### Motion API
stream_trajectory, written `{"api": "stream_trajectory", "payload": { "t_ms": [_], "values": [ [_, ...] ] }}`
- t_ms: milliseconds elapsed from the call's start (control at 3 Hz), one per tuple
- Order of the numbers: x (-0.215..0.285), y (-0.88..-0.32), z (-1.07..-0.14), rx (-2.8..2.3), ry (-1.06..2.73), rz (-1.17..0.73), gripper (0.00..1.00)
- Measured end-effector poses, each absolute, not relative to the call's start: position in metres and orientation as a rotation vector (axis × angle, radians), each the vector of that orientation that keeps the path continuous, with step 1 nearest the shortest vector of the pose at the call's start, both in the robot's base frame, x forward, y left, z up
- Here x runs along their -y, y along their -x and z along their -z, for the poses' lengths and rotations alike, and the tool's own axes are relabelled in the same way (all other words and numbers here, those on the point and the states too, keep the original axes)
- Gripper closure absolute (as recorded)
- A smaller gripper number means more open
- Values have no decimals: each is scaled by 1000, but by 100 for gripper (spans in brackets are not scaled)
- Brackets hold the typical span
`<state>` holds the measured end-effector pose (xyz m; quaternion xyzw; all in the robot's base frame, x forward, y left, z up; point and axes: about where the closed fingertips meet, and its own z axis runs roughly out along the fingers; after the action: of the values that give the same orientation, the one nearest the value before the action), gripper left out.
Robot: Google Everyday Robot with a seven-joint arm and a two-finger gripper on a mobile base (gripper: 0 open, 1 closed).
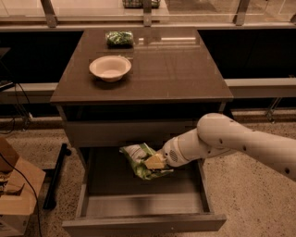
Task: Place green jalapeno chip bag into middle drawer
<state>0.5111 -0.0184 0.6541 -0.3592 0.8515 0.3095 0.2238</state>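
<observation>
My gripper [155, 162] is clamped on the right end of the green jalapeno chip bag [137, 157]. The bag sticks out leftward, above the open middle drawer's [143, 223] floor.

This looks like an office or lab test area, not a home. A lone cabinet [175, 74] stands on a speckled stone floor [259, 199] before a metal-framed glass partition [147, 11], with loose cables [18, 99] and a cardboard box [18, 194] at the left. A white robot arm [222, 139] reaches in from the right, its gripper [155, 162] clamping a bag [136, 157] above the open drawer [138, 203].
</observation>
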Motion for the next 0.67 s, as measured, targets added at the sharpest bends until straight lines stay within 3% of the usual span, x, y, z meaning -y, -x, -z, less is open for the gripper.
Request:
{"api": "stream_trajectory", "payload": {
  "t_ms": [667],
  "values": [
    [25,-502,-539,-2317,552,-1106,100]
  ]
}}
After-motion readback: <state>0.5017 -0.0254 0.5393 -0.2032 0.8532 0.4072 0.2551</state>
